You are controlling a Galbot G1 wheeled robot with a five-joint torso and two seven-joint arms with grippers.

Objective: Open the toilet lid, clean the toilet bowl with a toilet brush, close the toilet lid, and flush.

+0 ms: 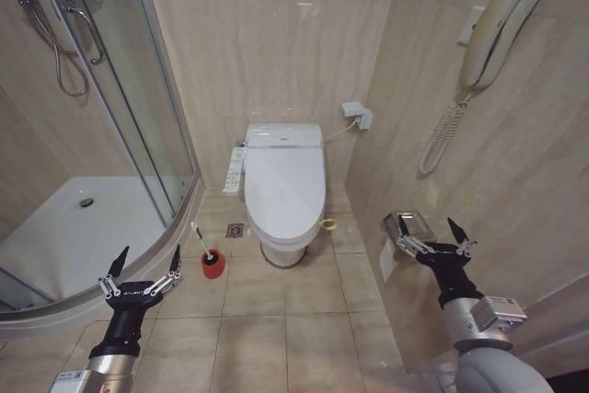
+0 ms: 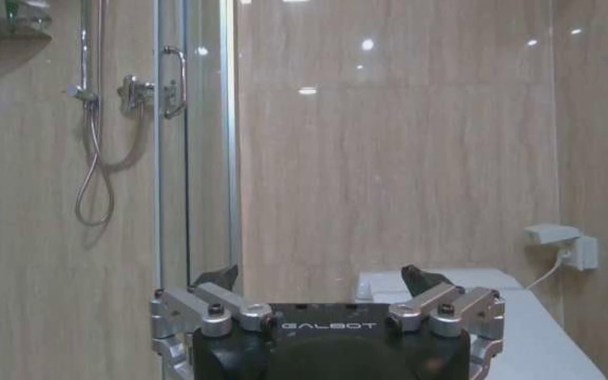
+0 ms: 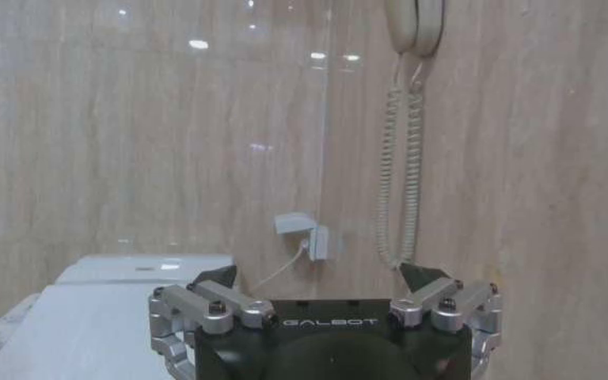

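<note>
The toilet lid (image 1: 284, 181) is down, white and glossy, covering the toilet bowl, which is hidden beneath it. A yellow-green strap loop (image 1: 328, 225) hangs at the lid's right edge. The toilet brush (image 1: 199, 237) leans in its small red holder cup (image 1: 213, 265) on the floor left of the toilet. My left gripper (image 1: 146, 267) hovers open at the lower left, just left of the red cup. My right gripper (image 1: 430, 231) is open at the right, near the side wall. The left gripper (image 2: 322, 278) and right gripper (image 3: 316, 275) both face the back wall, holding nothing.
A glass shower cabin (image 1: 138, 89) with a white tray (image 1: 64, 236) fills the left. A wall phone (image 1: 488, 39) with coiled cord and a paper holder (image 1: 409, 225) hang on the right wall. A floor drain (image 1: 236, 230) lies left of the toilet. Tiled floor spreads in front.
</note>
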